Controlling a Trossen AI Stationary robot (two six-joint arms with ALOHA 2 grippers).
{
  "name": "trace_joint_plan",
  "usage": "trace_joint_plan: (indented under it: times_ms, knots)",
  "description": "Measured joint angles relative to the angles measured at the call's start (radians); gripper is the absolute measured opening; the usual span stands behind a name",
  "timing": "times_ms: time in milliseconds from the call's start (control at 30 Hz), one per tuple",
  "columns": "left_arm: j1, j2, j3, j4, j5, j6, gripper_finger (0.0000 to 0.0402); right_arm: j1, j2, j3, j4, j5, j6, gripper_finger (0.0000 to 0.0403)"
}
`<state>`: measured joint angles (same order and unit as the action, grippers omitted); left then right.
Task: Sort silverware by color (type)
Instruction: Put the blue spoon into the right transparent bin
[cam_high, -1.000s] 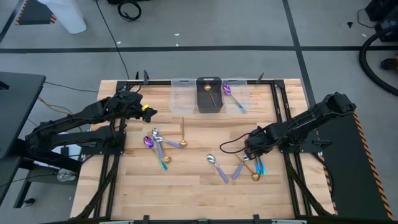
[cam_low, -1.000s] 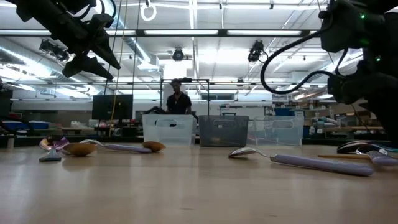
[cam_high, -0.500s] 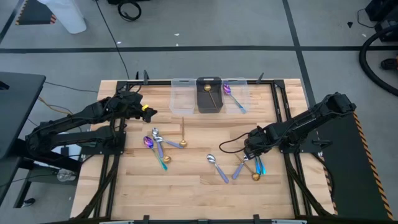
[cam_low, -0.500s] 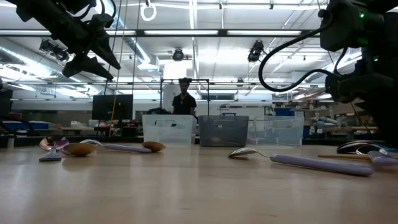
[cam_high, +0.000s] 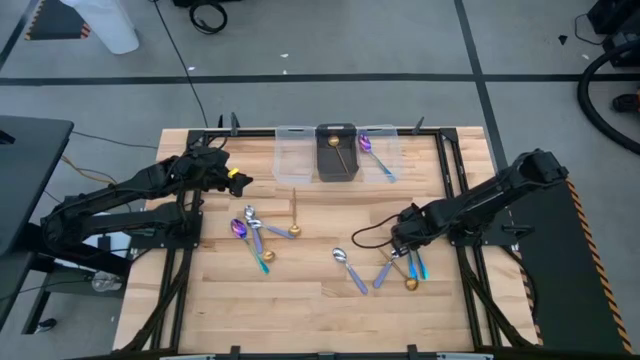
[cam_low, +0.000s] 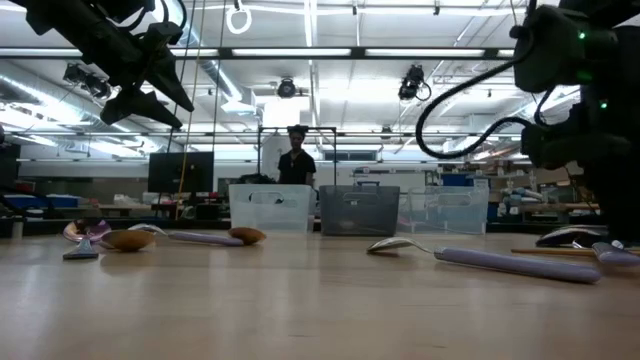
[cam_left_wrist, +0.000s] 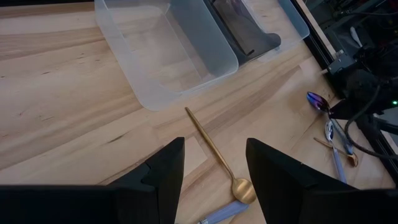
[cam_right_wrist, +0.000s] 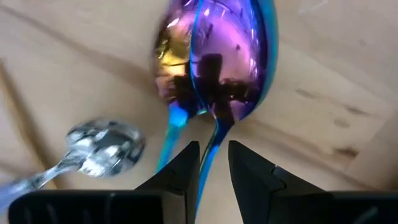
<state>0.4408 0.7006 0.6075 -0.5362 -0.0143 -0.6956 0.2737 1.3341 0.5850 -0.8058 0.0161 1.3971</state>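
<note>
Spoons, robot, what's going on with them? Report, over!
Right gripper straddling a rainbow spoon's handle in the right-hand pile. Left gripper open, hovering to the left of a gold spoon. Silver spoon close beside the rainbow spoon.

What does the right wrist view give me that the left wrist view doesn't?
Only the right wrist view: the right claw straddling the handle of a rainbow spoon, a second rainbow spoon lying against it, and a silver spoon bowl beside them.

Only the left wrist view: the open left claw, a gold spoon, the clear bin and the dark bin.

Both: the wooden table.
</note>
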Motion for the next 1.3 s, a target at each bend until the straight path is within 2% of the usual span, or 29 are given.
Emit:
trace_joint_plan:
  times_ms: [367, 733, 1033, 1300]
  knots:
    - [0.000, 0.000, 0.000, 0.000, 0.000, 0.000, 0.0181, 0.000, 0.077, 0.004, 0.037, -0.006, -0.028, 0.0088]
    - [0.000, 0.000, 0.000, 0.000, 0.000, 0.002, 0.0181, 0.000, 0.077, 0.003, 0.032, -0.024, 0.007, 0.0022]
    - [0.000, 0.000, 0.000, 0.000, -0.016, 0.004, 0.0181, 0.000, 0.001, -0.005, 0.009, -0.035, 0.075, 0.0030]
    - [0.000, 0.000, 0.000, 0.000, -0.018, 0.001, 0.0181, -0.006, -0.091, -0.004, 0.010, -0.004, 0.123, 0.0030]
